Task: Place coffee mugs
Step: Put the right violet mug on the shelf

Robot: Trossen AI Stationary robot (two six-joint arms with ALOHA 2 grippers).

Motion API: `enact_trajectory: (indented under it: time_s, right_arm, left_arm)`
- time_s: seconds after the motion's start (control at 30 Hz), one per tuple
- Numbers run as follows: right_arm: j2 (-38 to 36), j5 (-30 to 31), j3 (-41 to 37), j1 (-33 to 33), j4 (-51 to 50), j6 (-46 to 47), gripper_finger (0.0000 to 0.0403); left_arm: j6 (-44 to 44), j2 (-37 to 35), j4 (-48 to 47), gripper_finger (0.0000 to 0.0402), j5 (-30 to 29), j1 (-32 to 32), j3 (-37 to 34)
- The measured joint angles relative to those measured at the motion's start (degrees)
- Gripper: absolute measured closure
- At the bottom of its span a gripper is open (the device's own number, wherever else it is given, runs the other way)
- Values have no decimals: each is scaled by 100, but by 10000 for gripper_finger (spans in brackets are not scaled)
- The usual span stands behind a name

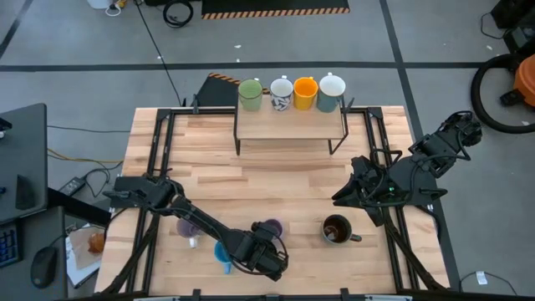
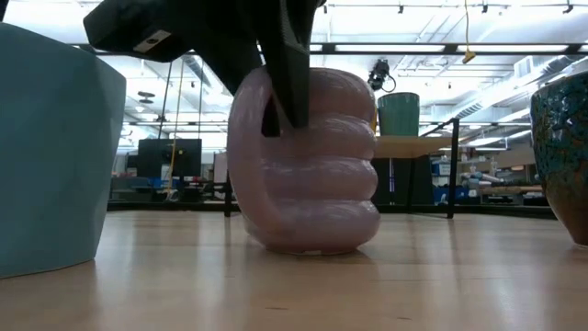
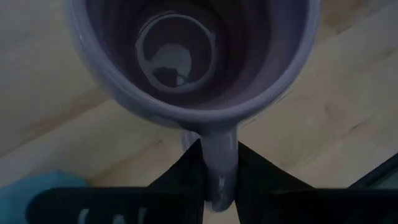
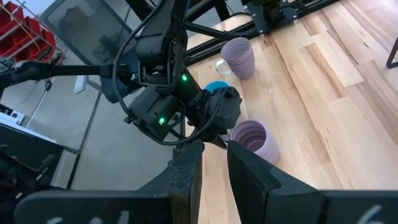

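A light purple mug (image 1: 272,227) stands upright on the table near the front middle, and my left gripper (image 3: 217,163) is shut on its handle. To its left are a blue mug (image 1: 221,252) and a second light purple mug (image 1: 188,227). A dark brown mug (image 1: 337,230) stands to its right. Green (image 1: 249,94), patterned white (image 1: 281,94), orange (image 1: 305,93) and teal (image 1: 331,92) mugs stand on the shelf (image 1: 288,125) at the far middle. My right gripper (image 4: 214,163) hangs above the table's right side, fingers slightly apart and empty. My left gripper pinches the purple mug's handle (image 3: 219,144) between its two fingers (image 3: 183,174), one on each flat side. The fingers come steeply from above, slanting in from the table's near side. The mug stands upright with its base (image 2: 308,246) on the table.
The blue mug (image 2: 46,147) stands close to the left of the held mug, the brown mug (image 2: 565,152) farther to its right. Black rails (image 1: 159,167) run along both table sides. Bare wood lies between the near mugs and the shelf.
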Motion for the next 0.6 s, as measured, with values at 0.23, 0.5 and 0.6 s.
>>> enact_trajectory:
  time_s: [0.23, 0.5, 0.6]
  right_arm:
    - [0, -35, 0, 0, -14, -59, 321]
    - [0, -25, 0, 0, -3, -63, 321]
    - [0, 7, 0, 0, 23, -136, 321]
  left_arm:
    - [448, -366, -218, 344, 82, 302, 60]
    - [1408, -1294, -1226, 344, -336, 999, 69]
    - [1938, -1658, -1510, 344, -479, 1425, 73]
